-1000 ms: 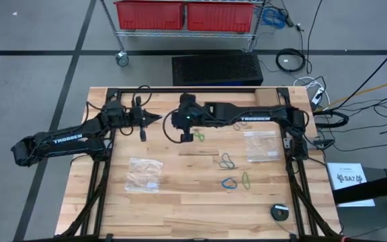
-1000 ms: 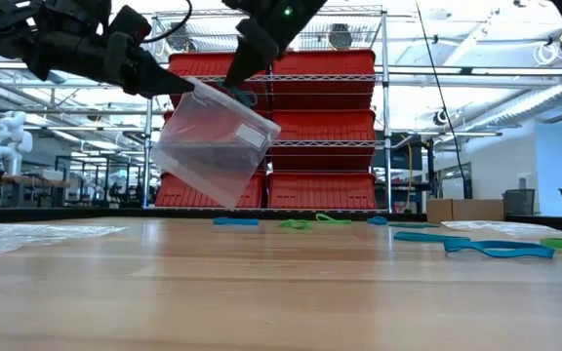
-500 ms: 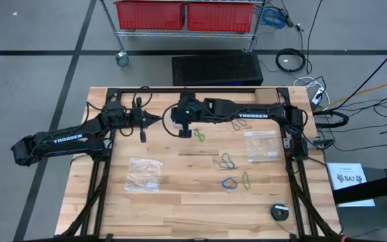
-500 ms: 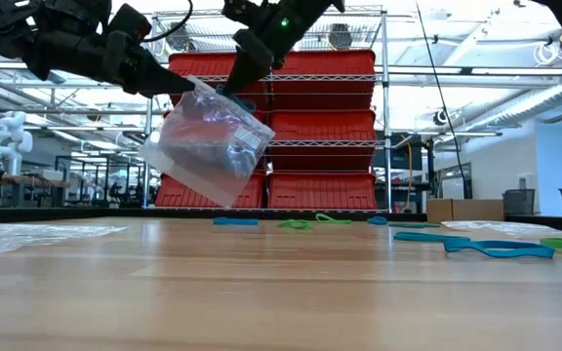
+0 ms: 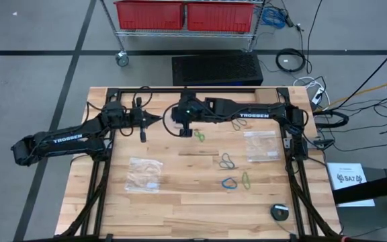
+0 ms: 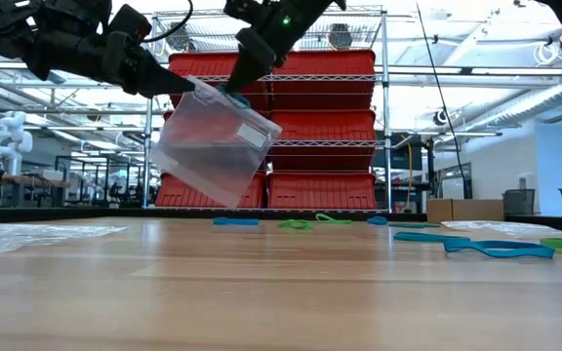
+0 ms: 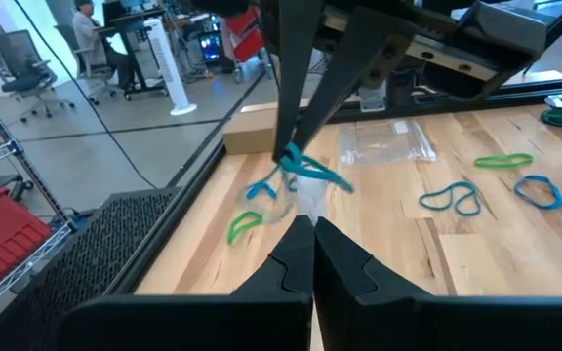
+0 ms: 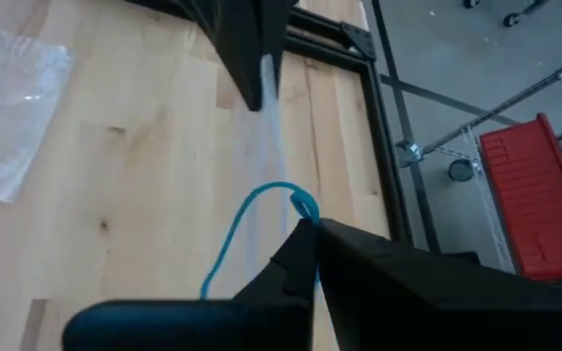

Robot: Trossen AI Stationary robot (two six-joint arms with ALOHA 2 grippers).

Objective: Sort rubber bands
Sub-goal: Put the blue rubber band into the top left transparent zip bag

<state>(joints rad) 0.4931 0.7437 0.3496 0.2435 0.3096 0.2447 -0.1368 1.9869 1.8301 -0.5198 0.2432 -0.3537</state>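
A clear plastic bag [image 6: 213, 146] hangs in the air over the far middle of the table, between my two grippers. My left gripper [image 6: 179, 86] [image 7: 312, 226] is shut on the bag's top edge. My right gripper [image 6: 230, 90] [image 8: 310, 226] is shut on a blue rubber band [image 7: 301, 168] right at the bag's top. More rubber bands lie flat on the wood: a green one [image 5: 199, 136], a teal one [image 5: 228, 161], a blue one [image 5: 230, 183] and a green one [image 5: 246, 179]. My left gripper pinches the bag's top edge at its left corner [image 6: 187, 92] between its two fingers, coming nearly level from the table's left. The bag hangs below the fingers, tilted, clear of the table. My right gripper pinches the blue band at one end [image 8: 299, 207] between its fingertips, slanting down from the table's right. The band's loop [image 8: 230, 244] hangs slack beside the bag's edge [image 8: 271, 127]. Whether the fingers also touch the bag, I cannot tell.
Two more clear bags lie flat on the table, one near the left [image 5: 144, 173] and one at the right [image 5: 261, 144]. A round black object [image 5: 279, 212] sits near the front right corner. The table's black frame [image 5: 180, 89] runs along the far edge.
The hanging bag crumpled and twisted half a second ago and now hangs flat again, as it did a second ago. Both grippers have stayed shut.
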